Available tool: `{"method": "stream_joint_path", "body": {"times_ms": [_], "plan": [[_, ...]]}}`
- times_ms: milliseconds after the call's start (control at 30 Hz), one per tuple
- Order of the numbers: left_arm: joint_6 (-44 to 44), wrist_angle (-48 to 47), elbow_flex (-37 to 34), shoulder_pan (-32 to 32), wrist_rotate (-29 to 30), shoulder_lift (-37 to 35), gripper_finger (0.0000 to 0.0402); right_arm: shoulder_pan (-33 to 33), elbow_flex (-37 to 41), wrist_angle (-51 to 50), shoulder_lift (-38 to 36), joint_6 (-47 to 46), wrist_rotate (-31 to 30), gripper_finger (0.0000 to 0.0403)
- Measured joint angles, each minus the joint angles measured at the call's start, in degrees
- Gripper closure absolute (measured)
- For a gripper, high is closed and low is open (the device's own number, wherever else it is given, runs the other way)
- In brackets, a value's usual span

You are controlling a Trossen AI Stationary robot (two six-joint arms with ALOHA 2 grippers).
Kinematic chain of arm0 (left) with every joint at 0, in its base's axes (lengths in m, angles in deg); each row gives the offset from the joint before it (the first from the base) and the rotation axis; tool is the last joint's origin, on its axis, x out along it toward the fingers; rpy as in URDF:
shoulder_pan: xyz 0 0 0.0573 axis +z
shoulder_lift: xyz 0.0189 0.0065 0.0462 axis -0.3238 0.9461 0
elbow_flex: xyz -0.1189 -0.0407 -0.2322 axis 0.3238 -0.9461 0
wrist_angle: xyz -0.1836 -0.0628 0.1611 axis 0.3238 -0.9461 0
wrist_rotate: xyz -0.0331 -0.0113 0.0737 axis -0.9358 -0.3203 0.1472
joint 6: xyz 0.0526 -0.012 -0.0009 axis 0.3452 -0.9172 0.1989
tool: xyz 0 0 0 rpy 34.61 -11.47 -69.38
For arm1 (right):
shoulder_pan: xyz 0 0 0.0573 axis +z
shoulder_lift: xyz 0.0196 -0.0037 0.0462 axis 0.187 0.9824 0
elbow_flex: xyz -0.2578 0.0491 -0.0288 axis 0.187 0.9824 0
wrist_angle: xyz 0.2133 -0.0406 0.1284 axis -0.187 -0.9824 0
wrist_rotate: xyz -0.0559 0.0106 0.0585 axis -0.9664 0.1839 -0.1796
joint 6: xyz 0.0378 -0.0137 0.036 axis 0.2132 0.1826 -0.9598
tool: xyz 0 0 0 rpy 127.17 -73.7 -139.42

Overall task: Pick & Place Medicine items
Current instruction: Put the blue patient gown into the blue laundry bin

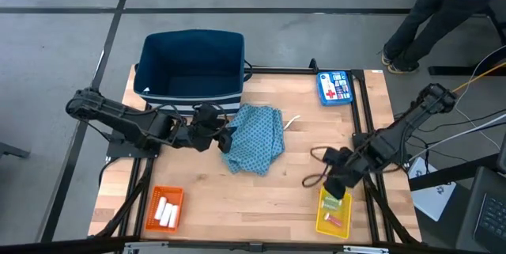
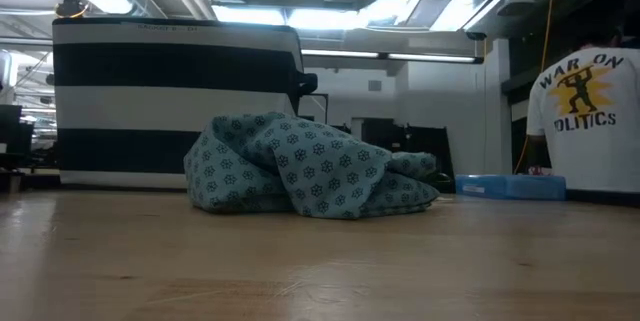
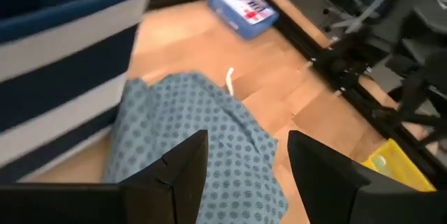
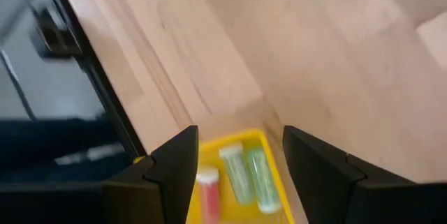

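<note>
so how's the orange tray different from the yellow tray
The orange tray sits at the table's front left; the yellow tray sits at the front right. The orange one holds white tubes; the yellow one holds pale green pieces and a pink-red piece. The right claw hovers over the yellow tray, open; no claw is near the orange one. Both are small, shallow and rectangular.

Two dark jointed arms (image 1: 126,119) carry black cables.

A teal patterned cloth (image 1: 254,138) lies crumpled mid-table — striped navy bin (image 1: 191,68) behind it, blue first-aid box (image 1: 335,88) well apart.
</note>
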Motion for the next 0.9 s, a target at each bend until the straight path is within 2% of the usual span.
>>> {"method": "stream_joint_path", "body": {"times_ms": [167,333,767,900], "plan": [[-9.5,-6.5,0.0,4.1,-6.3,0.6,0.019,-4.1,0.0,1.6,-3.1,1.8,-3.1,0.0195],[-12.5,-10.2,0.0,5.8,-12.2,2.9,0.0169,-7.1,0.0,2.7,-4.2,5.3,-5.8,0.0195],[-13.5,-9.0,0.0,10.3,-29.0,16.2,0.0128,-12.6,0.0,4.8,-4.3,15.8,-5.0,0.0195],[-12.7,-8.1,0.0,10.9,-30.9,19.9,0.0117,-13.1,0.0,4.8,-4.3,17.4,-3.8,0.0195]]}}
